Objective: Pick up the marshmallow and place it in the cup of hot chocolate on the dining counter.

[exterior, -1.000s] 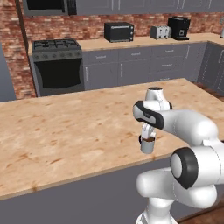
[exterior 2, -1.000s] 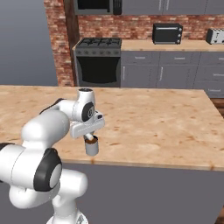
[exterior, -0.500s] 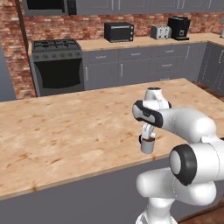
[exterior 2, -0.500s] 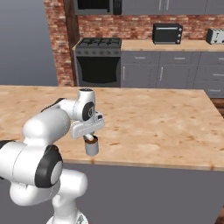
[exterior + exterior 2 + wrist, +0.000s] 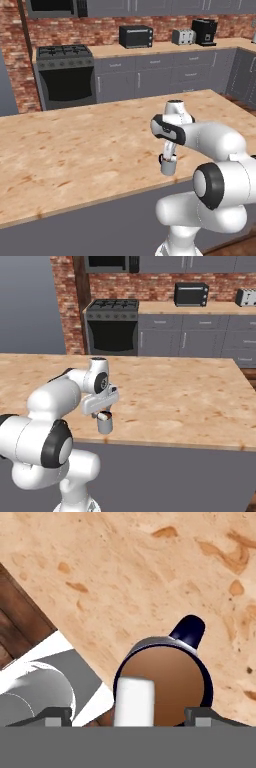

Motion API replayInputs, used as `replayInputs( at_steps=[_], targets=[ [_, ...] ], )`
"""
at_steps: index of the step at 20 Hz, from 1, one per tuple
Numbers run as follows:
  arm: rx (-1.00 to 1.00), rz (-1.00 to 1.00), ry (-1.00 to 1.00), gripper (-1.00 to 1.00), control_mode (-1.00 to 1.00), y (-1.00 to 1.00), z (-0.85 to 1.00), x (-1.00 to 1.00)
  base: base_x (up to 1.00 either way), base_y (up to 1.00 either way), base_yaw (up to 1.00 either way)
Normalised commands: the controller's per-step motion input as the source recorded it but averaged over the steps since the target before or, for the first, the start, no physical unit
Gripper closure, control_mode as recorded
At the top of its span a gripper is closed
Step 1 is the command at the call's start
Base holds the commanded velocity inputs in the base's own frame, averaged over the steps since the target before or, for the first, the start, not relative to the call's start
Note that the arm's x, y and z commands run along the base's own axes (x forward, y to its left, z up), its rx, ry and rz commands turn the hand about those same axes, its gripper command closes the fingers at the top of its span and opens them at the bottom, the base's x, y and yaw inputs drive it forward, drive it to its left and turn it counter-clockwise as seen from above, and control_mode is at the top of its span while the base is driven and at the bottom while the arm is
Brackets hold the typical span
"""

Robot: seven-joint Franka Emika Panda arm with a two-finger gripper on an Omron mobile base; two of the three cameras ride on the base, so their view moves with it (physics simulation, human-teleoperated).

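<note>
The grey mug of hot chocolate point(image 5: 170, 677) stands near the front edge of the tan wood dining counter point(image 5: 150, 572), handle pointing away in the hand view. My gripper point(image 5: 129, 714) hangs straight above it and is open, its fingertips point(image 5: 52, 714) spread wide. The white marshmallow point(image 5: 134, 701) sits between them over the near rim of the mug, touching neither finger. From the base cameras the mug point(image 5: 169, 166) point(image 5: 105, 423) is right under the gripper point(image 5: 169, 154) point(image 5: 102, 408), on the counter point(image 5: 75, 150) point(image 5: 175, 391).
The counter's front edge drops off just beside the mug, with brown floor point(image 5: 15, 627) below. Across the aisle are a stove point(image 5: 65, 75), grey cabinets point(image 5: 150, 75), a toaster oven point(image 5: 136, 36) and a coffee machine point(image 5: 204, 31).
</note>
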Motion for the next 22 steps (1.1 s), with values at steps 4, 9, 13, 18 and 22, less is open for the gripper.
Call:
replayInputs(
  at_steps=[4,9,13,18,22],
  targets=[
    [0.04,0.17,-0.13,-1.0,-1.0,-0.08,0.12,-0.01,0.0,0.0,0.0],
    [0.02,0.21,-0.23,-1.0,-1.0,-0.03,0.39,-0.02,0.0,0.0,0.0],
    [0.02,0.22,-0.2,-1.0,-1.0,0.0,0.45,0.0,0.0,0.0,0.0],
    [0.04,0.21,-0.11,-1.0,-1.0,-0.01,0.51,-0.06,0.0,0.0,0.0],
    [0.06,0.12,-0.02,-1.0,-1.0,-0.07,0.51,-0.3,0.0,0.0,0.0]
  ],
)
